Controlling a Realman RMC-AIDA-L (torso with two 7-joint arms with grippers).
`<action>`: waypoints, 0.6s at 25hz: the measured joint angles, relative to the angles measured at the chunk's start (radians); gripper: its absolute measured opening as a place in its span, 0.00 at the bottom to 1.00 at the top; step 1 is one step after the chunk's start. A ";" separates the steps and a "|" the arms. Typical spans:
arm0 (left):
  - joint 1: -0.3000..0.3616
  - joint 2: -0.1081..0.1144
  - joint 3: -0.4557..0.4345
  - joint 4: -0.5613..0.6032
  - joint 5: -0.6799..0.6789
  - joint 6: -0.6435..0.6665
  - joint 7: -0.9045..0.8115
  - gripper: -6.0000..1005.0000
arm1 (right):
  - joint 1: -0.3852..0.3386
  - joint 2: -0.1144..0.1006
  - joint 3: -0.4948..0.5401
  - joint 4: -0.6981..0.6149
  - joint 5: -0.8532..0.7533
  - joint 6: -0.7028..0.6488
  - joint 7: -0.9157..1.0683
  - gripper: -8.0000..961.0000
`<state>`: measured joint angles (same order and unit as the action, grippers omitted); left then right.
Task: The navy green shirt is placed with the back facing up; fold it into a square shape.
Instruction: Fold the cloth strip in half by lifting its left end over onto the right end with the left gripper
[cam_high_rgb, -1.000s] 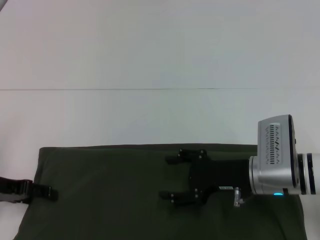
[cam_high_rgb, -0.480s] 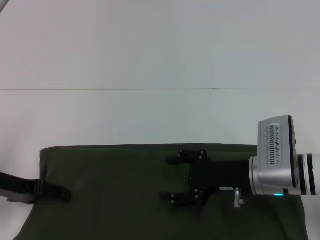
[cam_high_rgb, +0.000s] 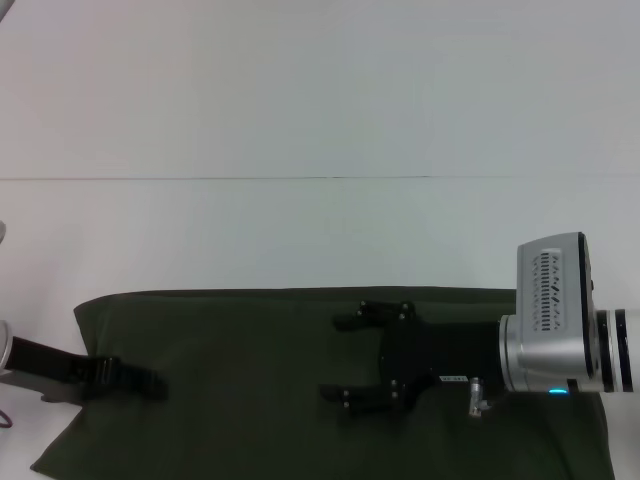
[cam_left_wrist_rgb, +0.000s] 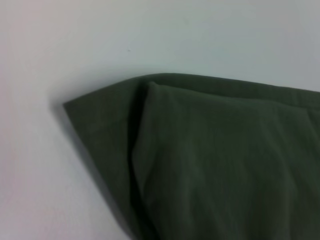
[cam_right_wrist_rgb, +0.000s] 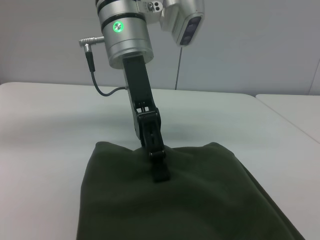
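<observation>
Partly, we see the navy green shirt only as far as the head view's lower edge, which cuts off its near part; its right end is covered by the right arm's silver wrist housing. In the left wrist view the shirt shows a folded layer lying over a lower layer at one corner, and that arm's own fingers do not appear there. The shirt lies flat on the white table, along its near side, spanning most of the table's width. We find the left gripper low at the shirt's left edge, its dark fingers reaching inward over the fabric; we cannot tell from either view whether its jaws are parted or closed. The right gripper lies over the middle of the shirt, pointing left, its jaws spread wide and holding nothing.
</observation>
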<state>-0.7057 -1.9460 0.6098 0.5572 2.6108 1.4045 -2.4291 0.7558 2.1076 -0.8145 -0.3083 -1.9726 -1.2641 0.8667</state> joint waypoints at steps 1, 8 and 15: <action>0.001 0.001 0.000 0.000 0.000 -0.003 -0.009 0.82 | 0.000 0.000 0.000 0.000 0.000 0.000 0.000 0.92; 0.008 0.011 -0.015 0.002 -0.014 -0.014 -0.039 0.64 | -0.001 0.000 0.001 0.000 0.000 0.000 0.000 0.92; 0.004 0.012 -0.009 0.003 -0.015 -0.013 -0.035 0.34 | 0.002 0.000 0.002 0.000 0.000 0.000 0.000 0.91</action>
<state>-0.7022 -1.9338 0.6010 0.5603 2.5953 1.3912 -2.4638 0.7581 2.1076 -0.8126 -0.3083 -1.9727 -1.2639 0.8667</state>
